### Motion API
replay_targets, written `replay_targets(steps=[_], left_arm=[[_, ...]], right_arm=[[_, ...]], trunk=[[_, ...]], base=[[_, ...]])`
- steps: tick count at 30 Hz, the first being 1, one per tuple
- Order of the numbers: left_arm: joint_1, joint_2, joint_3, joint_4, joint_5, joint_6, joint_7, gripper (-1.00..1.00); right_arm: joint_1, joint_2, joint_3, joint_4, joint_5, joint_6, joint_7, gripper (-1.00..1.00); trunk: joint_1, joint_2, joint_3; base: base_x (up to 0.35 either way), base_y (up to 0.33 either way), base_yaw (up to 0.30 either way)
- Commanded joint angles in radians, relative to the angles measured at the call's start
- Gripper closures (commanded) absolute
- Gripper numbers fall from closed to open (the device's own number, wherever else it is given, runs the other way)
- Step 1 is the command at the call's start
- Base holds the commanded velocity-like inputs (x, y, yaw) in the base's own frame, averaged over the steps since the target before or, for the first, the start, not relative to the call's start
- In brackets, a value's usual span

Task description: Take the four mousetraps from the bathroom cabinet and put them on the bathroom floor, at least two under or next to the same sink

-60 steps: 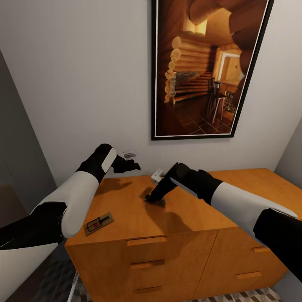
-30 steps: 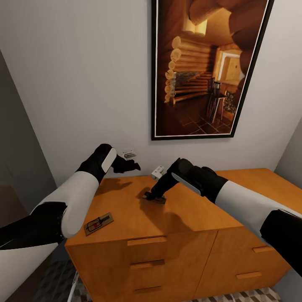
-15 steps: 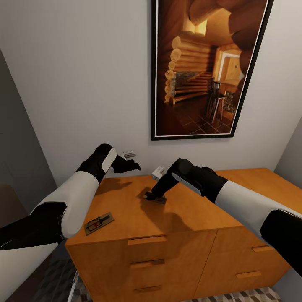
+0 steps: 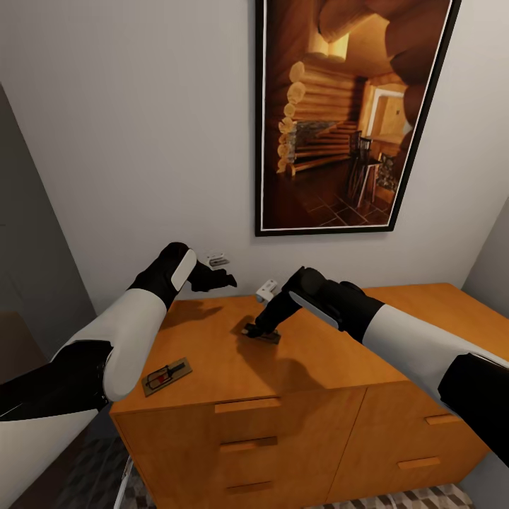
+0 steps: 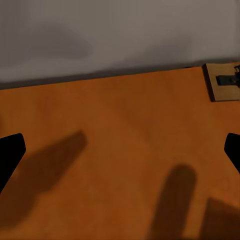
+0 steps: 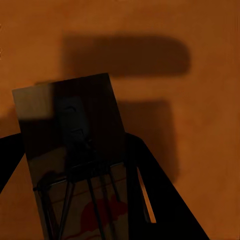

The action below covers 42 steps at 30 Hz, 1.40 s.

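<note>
**Right end effector with its fingers around a mousetrap at the cabinet top**

A tan mousetrap (image 6: 75, 165) shows at the top of the orange-brown cabinet (image 4: 318, 367), near the middle of its left half. In the right wrist view the board sits directly between the two dark fingers (image 6: 165, 200) of the right end effector (image 4: 259, 332), one finger along each long side. Its long axis runs along the fingers' own direction, and its dark wire and red mark sit at the end nearer the camera. The jaws stand narrow, close beside the board's edges; whether they already press on it cannot be told. From this the step in hand looks to be about this trap, with the right arm the nearer one by far.

A second mousetrap (image 4: 166, 376) lies near the cabinet's front left corner, well apart from both end effectors. The left end effector (image 4: 212, 279) hovers above the back left part of the cabinet top, close to the grey wall, its fingertips (image 5: 11, 155) spread wide with nothing between them. A mousetrap (image 5: 224, 82) shows at the edge of the left wrist view.

A large framed picture (image 4: 346, 113) of a log interior hangs on the wall above. A strip of patterned bathroom floor (image 4: 410, 499) shows below the drawers.
</note>
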Motion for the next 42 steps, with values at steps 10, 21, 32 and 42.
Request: replay_targets(steps=[10,21,32,42], left_arm=[[-0.001,-0.001,0.005,-0.001,-0.004,0.004,-0.003,-1.00],[0.000,-0.001,0.005,0.001,-0.004,0.004,-0.003,-1.00],[0.000,-0.001,0.005,0.001,-0.004,0.004,-0.003,-1.00],[-0.001,-0.001,0.005,0.001,-0.004,0.004,-0.003,-1.00]], right_arm=[[-0.001,-0.002,-0.021,0.004,0.002,0.002,0.005,1.00],[0.000,-0.002,-0.052,0.005,0.002,0.004,0.005,1.00],[0.000,-0.002,-0.052,0.003,0.002,0.004,0.004,1.00],[0.000,-0.001,-0.052,0.005,0.002,0.004,0.004,1.00]], trunk=[[0.000,-0.001,-0.001],[0.000,-0.001,-0.001],[0.000,-0.001,-0.001],[0.000,-0.001,-0.001]], base=[[-0.036,0.000,0.000],[-0.299,0.000,0.000],[-0.276,0.000,-0.008],[-0.024,0.000,-0.241]])
